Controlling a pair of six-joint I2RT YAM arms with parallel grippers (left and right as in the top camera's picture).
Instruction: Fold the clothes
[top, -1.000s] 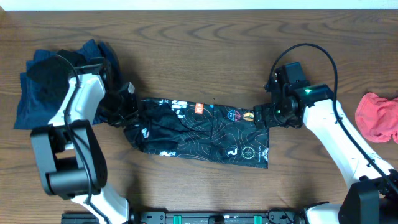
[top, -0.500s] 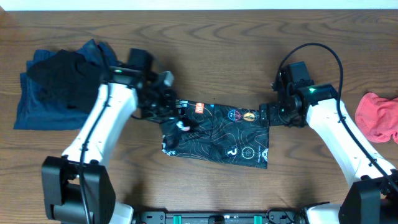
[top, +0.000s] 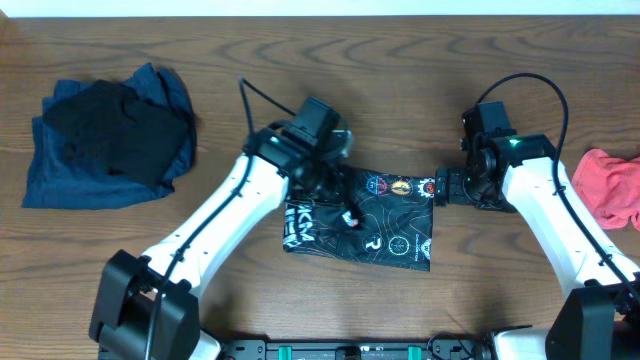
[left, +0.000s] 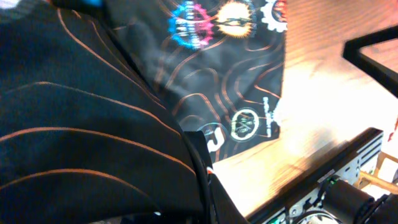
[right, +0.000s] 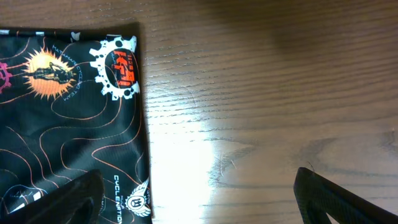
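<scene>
**Mid-fold, with the shirt doubling over at the middle of the surface**

Gripping the turned-over left end of the black shirt (top: 385, 225) with the left fingers (top: 338, 192), clenched on the fabric above its middle. Standing by with the right fingers (right: 336, 196) spread wide and empty, just beside the right hem and off the cloth. Lying mid-surface (top: 300, 60), well apart from the blue and black pile (top: 105, 140) at far left and the pink cloth (top: 605, 188) at far right. Carry the pinched edge on toward the right hem, square to it and low, yet without dragging the bottom layer. Lower fully before letting go, since such slick fabric probably slides back. Pin the right hem with the free fingers if the lower layer creeps. Watch for bunching beneath the left wrist, hidden from above.
</scene>
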